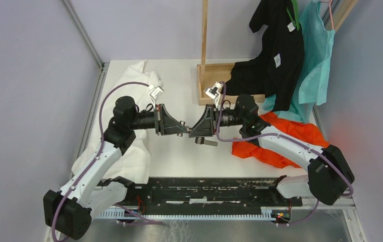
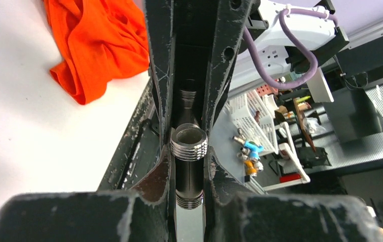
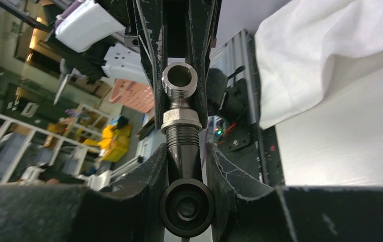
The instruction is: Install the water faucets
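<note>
Grips a dark threaded faucet fitting (image 2: 189, 161) tight in the left end effector (image 1: 184, 129), raised above the white counter (image 1: 179, 162). Grasps the hex-collared faucet fitting (image 3: 181, 126) in the right end effector (image 1: 192, 132), nose to nose with the left, threaded ends facing; cannot tell whether touching.

The left arm (image 1: 96, 164) and right arm (image 1: 290, 146) rise from the table's near edge and bend inward, wrists level. The left gripper (image 1: 184, 129) and right gripper (image 1: 193, 132) face each other tip to tip above the table's middle. Each is clamped on a faucet fitting: the left on a threaded tube (image 2: 189, 151), the right on a dark stem (image 3: 181, 151).
</note>
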`<state>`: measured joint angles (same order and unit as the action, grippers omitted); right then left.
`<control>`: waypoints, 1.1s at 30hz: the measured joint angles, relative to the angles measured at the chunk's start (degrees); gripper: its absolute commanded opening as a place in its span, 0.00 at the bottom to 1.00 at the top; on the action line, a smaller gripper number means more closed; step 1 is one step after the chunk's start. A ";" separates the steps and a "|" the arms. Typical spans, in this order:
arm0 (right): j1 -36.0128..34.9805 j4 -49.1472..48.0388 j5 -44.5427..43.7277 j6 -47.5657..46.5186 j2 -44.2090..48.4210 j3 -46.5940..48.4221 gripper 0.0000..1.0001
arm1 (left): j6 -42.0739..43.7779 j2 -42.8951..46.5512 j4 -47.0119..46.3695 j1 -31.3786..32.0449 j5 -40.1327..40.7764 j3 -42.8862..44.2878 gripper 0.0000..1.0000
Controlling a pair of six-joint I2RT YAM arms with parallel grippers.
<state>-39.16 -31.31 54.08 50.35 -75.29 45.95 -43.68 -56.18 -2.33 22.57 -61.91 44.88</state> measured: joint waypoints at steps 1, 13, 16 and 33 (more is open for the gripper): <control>0.39 0.50 1.99 1.44 -1.16 1.14 0.01 | -0.59 0.83 -1.68 0.00 0.63 -0.94 0.03; 2.93 6.84 18.56 19.47 -14.23 13.14 0.01 | -3.98 8.87 -19.37 0.15 10.36 -12.87 0.03; 3.26 6.86 18.97 23.78 -15.23 13.11 0.01 | -4.92 9.64 -25.38 0.48 12.48 -16.48 0.03; 5.66 -32.30 12.15 61.66 -27.34 5.09 0.47 | -16.72 1.03 -53.27 1.03 21.94 -28.48 0.03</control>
<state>-33.50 -63.61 66.24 112.01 -102.63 51.05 -60.40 -55.16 -55.59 23.59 -39.97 16.40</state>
